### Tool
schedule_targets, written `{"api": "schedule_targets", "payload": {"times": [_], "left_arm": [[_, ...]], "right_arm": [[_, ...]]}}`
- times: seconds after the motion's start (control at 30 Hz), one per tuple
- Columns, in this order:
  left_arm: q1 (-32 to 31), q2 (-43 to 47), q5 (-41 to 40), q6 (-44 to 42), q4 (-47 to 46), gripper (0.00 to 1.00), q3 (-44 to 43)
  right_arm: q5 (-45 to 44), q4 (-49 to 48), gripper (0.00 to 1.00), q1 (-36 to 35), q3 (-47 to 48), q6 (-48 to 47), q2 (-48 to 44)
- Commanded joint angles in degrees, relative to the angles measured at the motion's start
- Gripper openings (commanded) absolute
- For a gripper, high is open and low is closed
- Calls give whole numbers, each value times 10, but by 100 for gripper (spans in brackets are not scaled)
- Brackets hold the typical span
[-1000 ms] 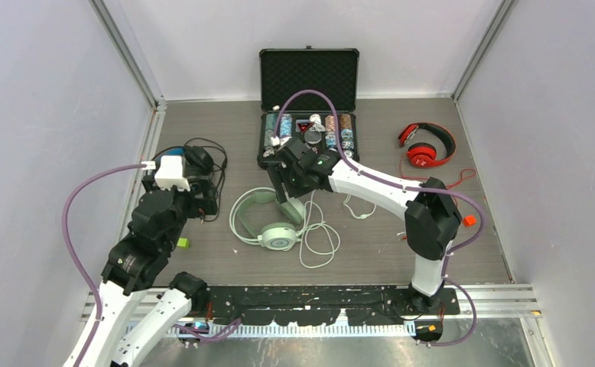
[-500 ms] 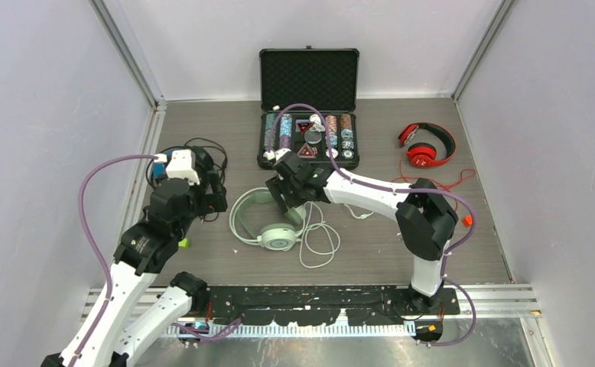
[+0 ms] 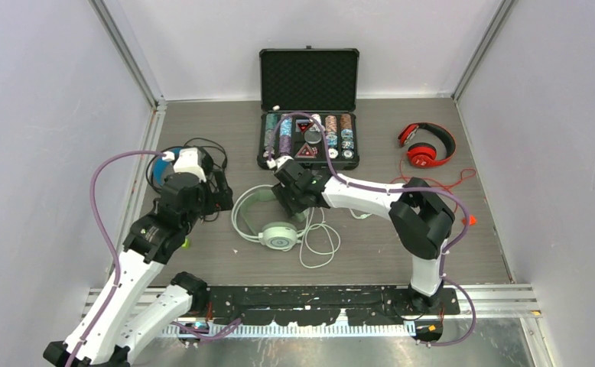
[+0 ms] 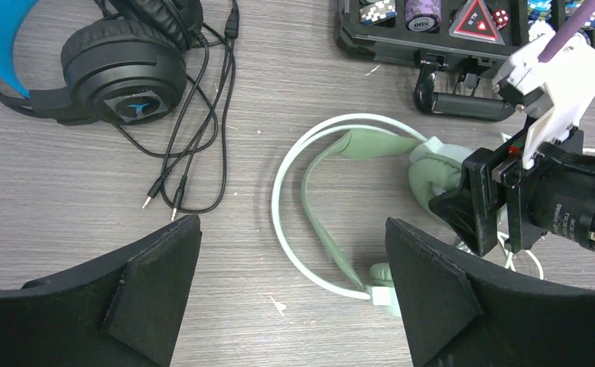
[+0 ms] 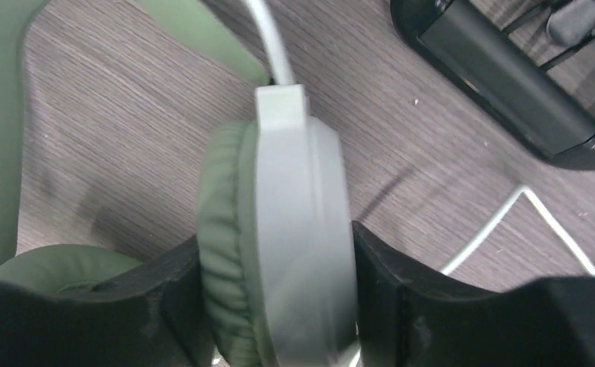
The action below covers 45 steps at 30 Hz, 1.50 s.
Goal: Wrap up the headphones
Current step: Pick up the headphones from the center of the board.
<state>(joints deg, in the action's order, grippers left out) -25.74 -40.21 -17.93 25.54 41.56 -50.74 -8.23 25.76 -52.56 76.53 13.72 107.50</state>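
Observation:
The mint-green headphones (image 3: pixel 245 210) lie mid-table, their white cable (image 3: pixel 321 237) looped to the right. My right gripper (image 3: pixel 293 200) is down on the far ear cup (image 5: pixel 279 237); its jaws press against both sides of the cup, so it is shut on it. My left gripper (image 4: pixel 293 306) hovers open over bare table just left of the mint headband (image 4: pixel 310 153), holding nothing. The black headphones (image 4: pixel 122 73) with a blue-lined band and black cable (image 4: pixel 195 145) lie at far left. The red headphones (image 3: pixel 426 145) sit at far right with their red cable.
An open black case of poker chips (image 3: pixel 308 99) stands at the back centre, its handle (image 5: pixel 501 84) close to my right gripper. A small green block (image 3: pixel 181 243) lies by the left arm, and a small orange block (image 3: pixel 469 220) lies at the right.
My right gripper has come down and closed its jaws onto the mint ear cup. The left arm has come down a little, still left of the mint headband, still open.

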Motion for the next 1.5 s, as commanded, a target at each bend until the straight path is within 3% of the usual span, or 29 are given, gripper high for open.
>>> {"api": "schedule_targets", "payload": {"times": [0.0,0.2,0.4,0.6,0.83,1.13,1.47], "left_arm": [[4,-15,6,19,-1,92,2],[4,-68,24,44,18,91,-28],[4,-148,82,30,19,96,-91],[4,-245,148,-42,15,100,-152],[4,-311,142,-68,11,99,-189],[4,-357,95,-108,17,84,-212],[4,-394,118,-122,36,63,-230]], "right_arm": [[-60,-33,53,-4,-31,-9,-48],[-103,-74,36,-4,-66,-1,-138],[-79,-129,34,-3,-116,2,-240],[-68,-119,32,-3,-112,13,-272],[-73,-135,30,-4,-130,25,-295],[-78,-144,29,-3,-149,23,-318],[-93,-160,28,-4,-162,32,-324]]}}
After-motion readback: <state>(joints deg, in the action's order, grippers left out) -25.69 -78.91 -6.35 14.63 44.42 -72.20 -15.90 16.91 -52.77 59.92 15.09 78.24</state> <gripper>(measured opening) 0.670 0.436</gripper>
